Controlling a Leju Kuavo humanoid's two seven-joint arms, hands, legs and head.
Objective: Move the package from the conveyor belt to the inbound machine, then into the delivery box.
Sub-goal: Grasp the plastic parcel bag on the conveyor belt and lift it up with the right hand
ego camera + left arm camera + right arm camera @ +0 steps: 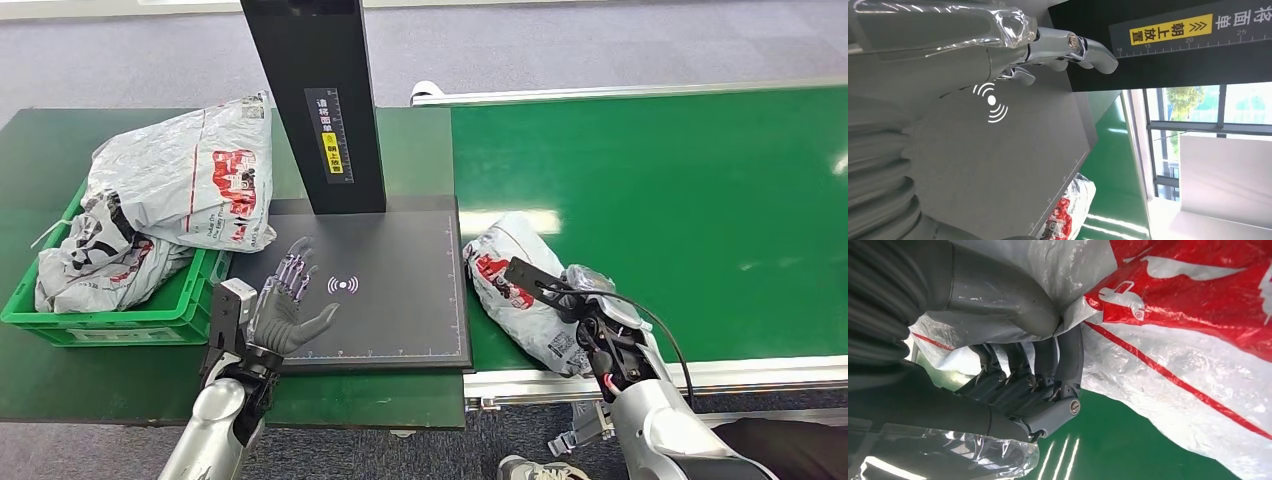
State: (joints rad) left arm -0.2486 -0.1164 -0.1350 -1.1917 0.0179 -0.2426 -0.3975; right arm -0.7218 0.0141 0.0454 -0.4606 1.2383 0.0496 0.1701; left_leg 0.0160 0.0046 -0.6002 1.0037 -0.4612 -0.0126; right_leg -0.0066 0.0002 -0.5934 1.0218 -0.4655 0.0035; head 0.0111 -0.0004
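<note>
Early stage: the crumpled grey-and-red plastic mailer package (520,290) lies on the green conveyor belt (680,210), near its edge, just beside the flat black inbound machine scan plate (400,300) with its upright black post (320,100). The right hand (600,335) is on the package; in the right wrist view the thumb and fingers (1048,365) pinch a fold of the film, so the grasp looks made but no lift is evident. Left: carry to the plate, then to the green plastic delivery box (150,310), which already holds similar bags. The left hand (290,305) hovers over the plate, fingers spread, holding nothing. Dark green bench, grey carpet floor, windows in the left wrist view.
</note>
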